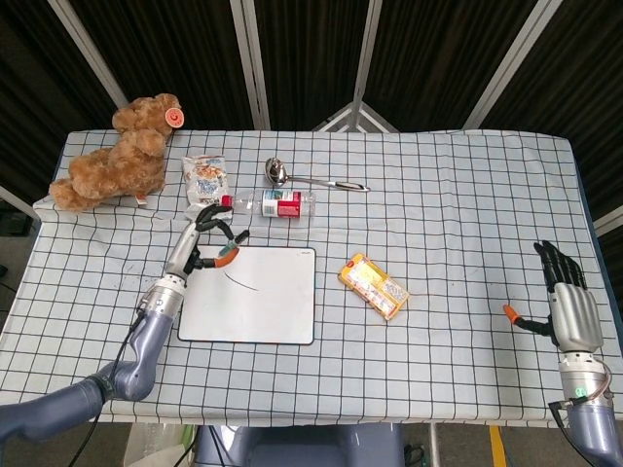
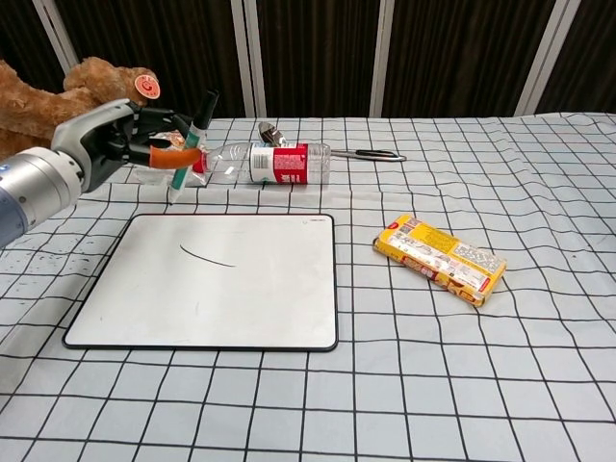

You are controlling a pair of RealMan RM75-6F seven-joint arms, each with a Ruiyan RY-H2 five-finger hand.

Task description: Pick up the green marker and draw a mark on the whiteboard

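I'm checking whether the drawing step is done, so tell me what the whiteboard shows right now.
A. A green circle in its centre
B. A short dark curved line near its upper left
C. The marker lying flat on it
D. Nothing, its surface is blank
B: the whiteboard bears a short dark curved stroke in its upper-left part, while the left hand holds the green marker lifted above the table behind the board's far edge.

just beyond the left hand (image 2: 111,144) lie the snack bag (image 1: 205,181) and the plastic bottle (image 2: 269,161), with the teddy bear (image 1: 115,158) further out to its left (a crowded far edge). toward the robot the whiteboard (image 2: 250,298) lies flat and open. well to its right sits the yellow box (image 2: 439,258).
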